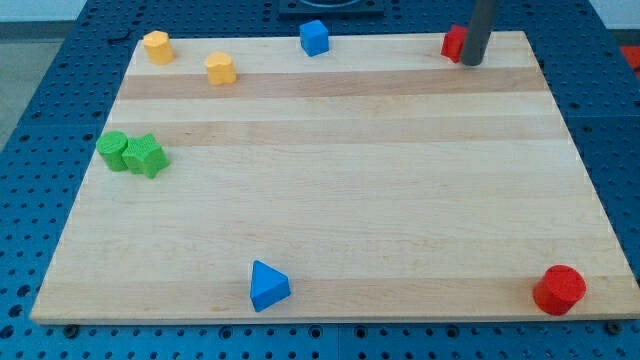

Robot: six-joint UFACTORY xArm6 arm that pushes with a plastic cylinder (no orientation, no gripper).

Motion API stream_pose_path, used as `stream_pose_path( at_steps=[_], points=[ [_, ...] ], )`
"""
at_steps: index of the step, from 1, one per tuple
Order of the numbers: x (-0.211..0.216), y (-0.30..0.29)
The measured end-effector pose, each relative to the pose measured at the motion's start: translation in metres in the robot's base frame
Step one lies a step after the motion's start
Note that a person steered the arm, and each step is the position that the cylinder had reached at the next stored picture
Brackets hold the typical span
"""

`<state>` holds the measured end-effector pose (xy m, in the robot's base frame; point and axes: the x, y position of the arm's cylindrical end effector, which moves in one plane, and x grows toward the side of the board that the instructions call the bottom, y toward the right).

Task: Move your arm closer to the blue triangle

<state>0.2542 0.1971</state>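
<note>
Tip [470, 62] at view's top right, touching red block [455, 42], holding nothing. Blue triangle [268, 285] well apart at bottom: likely light, rigid, slides easily; approach flat side.

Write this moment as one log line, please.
tip: view's top right, beside red block | blue triangle: bottom edge, far from tip | status: not yet approached

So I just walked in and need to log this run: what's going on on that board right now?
A single arm with a dark rod is meant to move toward the blue triangle, which sits near the view's bottom edge, left of centre. My tip is far from it, at the view's top right, right beside a red block. Nothing is being pushed toward the triangle yet; nearly the whole wooden board lies between them.
</note>
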Motion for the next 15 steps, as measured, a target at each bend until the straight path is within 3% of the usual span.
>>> stream_pose_path(
  at_steps=[3, 7, 12, 13, 15],
  points=[
    [0.000, -0.008],
    [0.102, -0.091],
    [0.340, -0.092],
    [0.364, -0.115],
    [0.365, -0.184]
  ],
)
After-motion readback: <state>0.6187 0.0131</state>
